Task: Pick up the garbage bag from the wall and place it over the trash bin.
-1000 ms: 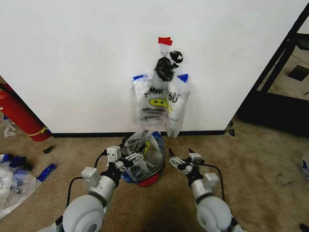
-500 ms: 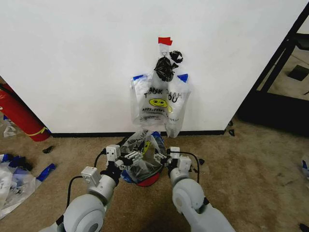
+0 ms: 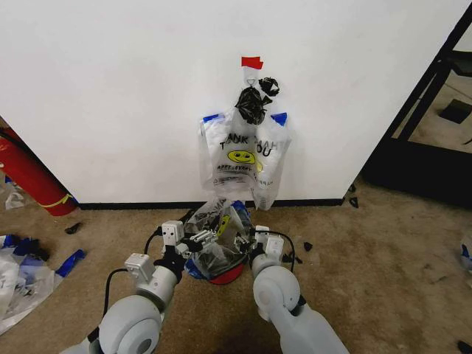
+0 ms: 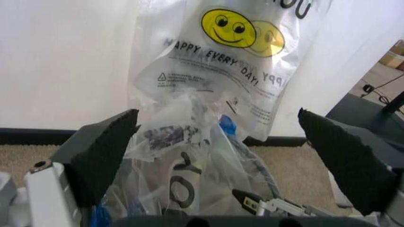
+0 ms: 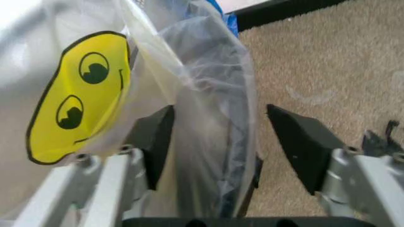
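Observation:
A see-through garbage bag (image 3: 243, 158) with a yellow smiley hangs on the white wall (image 3: 110, 88) under a black knotted bundle (image 3: 253, 103). Below it, a second smiley bag (image 3: 217, 228) lies crumpled over the trash bin (image 3: 223, 276), whose red base shows. At the bin's left rim my left gripper (image 3: 193, 243) stands open, and in the left wrist view the left gripper (image 4: 221, 156) has its fingers wide apart facing both bags. At the bin's right rim is my right gripper (image 3: 247, 240). In the right wrist view the right gripper (image 5: 221, 142) is open, its fingers straddling the bag's plastic (image 5: 75, 94).
A red cylinder (image 3: 29, 177) leans at the far left. A clear plastic sheet with blue scraps (image 3: 22, 273) lies on the carpet at left. A black rack (image 3: 428, 147) stands at the right. Red tape (image 3: 251, 63) marks the wall above the hook.
My right arm has swung left from the open carpet to the bin's right rim. The left arm and both bags have stayed put.

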Motion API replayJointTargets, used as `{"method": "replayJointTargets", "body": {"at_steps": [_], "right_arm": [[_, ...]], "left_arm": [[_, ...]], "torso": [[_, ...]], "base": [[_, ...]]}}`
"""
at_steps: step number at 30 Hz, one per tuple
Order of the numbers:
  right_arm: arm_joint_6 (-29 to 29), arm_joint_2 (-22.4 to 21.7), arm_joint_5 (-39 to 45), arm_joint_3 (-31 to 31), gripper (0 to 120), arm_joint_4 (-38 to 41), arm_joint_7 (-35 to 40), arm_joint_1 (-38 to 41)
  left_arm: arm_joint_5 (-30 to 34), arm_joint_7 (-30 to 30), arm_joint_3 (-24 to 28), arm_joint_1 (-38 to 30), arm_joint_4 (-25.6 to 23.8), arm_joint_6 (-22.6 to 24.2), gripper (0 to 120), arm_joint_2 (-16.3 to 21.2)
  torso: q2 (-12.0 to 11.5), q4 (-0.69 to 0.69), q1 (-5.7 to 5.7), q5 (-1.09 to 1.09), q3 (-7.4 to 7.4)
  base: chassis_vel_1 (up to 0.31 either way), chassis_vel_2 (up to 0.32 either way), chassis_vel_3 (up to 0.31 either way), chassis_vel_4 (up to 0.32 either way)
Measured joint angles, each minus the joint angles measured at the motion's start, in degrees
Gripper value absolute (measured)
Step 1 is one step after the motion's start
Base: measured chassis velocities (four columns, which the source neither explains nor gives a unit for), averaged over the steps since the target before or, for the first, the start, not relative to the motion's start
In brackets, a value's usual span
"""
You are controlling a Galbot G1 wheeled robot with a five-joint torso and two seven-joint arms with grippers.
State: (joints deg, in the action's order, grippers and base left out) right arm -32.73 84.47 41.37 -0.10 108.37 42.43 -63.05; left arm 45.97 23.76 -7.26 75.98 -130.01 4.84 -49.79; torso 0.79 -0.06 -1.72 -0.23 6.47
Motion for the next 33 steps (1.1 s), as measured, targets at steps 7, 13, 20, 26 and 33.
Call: {"method": "replayJointTargets", "body": {"at_steps": [7, 13, 20, 26, 33], "right_arm": [[-0.7, 1.01, 1.91, 0.07, 26, 0.6, 3.21, 0.15], [-0.93, 1.24, 3.18, 0.13, 6, 1.36, 5.21, -0.09], [-0.55, 1.14, 3.6, 0.68, 1, 1.89, 5.62, -0.56], [2.21, 1.21, 3.7, 1.8, 1, 2.93, 2.22, -2.49], [7.33, -0.42, 3.51, 5.23, 1, 6.43, -6.06, -7.07]], "left_arm": [[0.76, 0.4, 0.16, -0.02, 0.08, 0.32, 100, -0.19], [1.62, 0.92, 0.23, -0.28, -0.09, 0.76, 100, -0.31], [2.01, 1.37, 0.41, -0.37, -0.22, 1.17, 100, -0.37], [2.73, 1.82, 0.67, -1.28, -0.01, 1.79, 100, -0.24], [3.8, 1.56, 1.64, -5.54, -0.8, 2.86, 100, 2.33]], "torso": [[0.0, 0.0, 0.0, 0.0, 0.0], [0.0, 0.0, 0.0, 0.0, 0.0], [0.0, 0.0, 0.0, 0.01, 0.0], [0.0, 0.01, 0.0, 0.01, 0.0], [0.0, -0.02, 0.0, 0.01, 0.0]], "base": [[0.0, 0.0, 0.0, 0.0], [0.0, 0.0, 0.0, 0.0], [0.0, 0.0, 0.0, 0.0], [0.0, 0.0, 0.0, 0.0], [0.0, 0.0, 0.0, 0.0]]}}
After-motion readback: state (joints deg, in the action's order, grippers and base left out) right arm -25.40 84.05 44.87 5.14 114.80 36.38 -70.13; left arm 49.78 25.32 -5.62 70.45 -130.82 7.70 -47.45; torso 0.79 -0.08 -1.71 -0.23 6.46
